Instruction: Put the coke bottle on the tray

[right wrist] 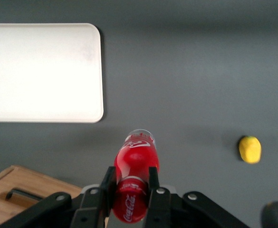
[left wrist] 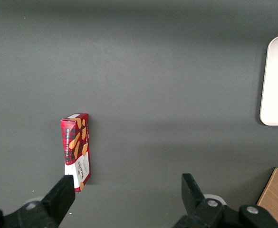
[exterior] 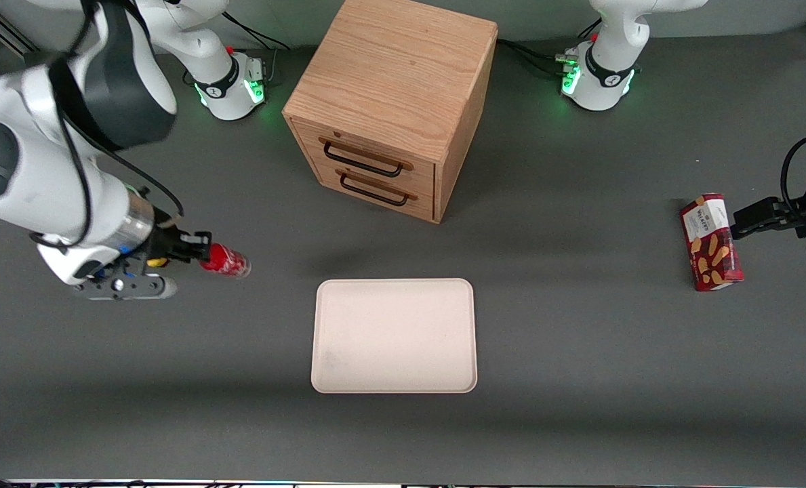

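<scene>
Gripper [exterior: 196, 254] fingers [right wrist: 153, 183] clamped on the coke bottle [exterior: 226, 261] near its cap end, held upright above the counter [exterior: 579, 379] at the working arm's end, clear base leading. Tray [exterior: 394, 335] bare and well apart; bottle likely mid-carry toward it.

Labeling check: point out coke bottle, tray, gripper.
coke bottle [right wrist: 135, 161]: right wrist view, red body.
tray [exterior: 394, 335]: front view, bare middle surface.
gripper [right wrist: 130, 183]: right wrist view, between fingertips, shut on bottle.

claw [exterior: 203, 255] to tray [exterior: 394, 335]: open table | cabinet [exterior: 392, 102] aside
</scene>
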{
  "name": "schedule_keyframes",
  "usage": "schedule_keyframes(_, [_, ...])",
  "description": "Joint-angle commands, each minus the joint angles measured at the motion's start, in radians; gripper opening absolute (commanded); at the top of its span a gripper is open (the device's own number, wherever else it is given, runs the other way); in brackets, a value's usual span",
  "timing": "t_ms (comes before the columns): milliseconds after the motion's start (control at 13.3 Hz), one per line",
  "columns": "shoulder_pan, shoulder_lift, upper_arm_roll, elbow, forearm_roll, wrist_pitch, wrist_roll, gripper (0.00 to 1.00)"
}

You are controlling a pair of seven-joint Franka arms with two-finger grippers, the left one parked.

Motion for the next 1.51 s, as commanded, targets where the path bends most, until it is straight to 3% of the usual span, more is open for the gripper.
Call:
schedule_keyframes(0, [-0.016,0.009,-0.006,0.136,0.005,-0.139,-0.026,0.00])
schedule_keyframes(377, [0.002,0.119,0.018,0.295,0.009,-0.160,0.041,0.00])
schedule_keyframes(678, [0.074,0.267,0.071,0.467,0.014,-0.135,0.280,0.00])
schedule_keyframes(979, [0.148,0.316,0.098,0.500,0.014,-0.049,0.469,0.00])
schedule_keyframes(1432, [0.125,0.388,0.088,0.497,0.005,0.089,0.379,0.00])
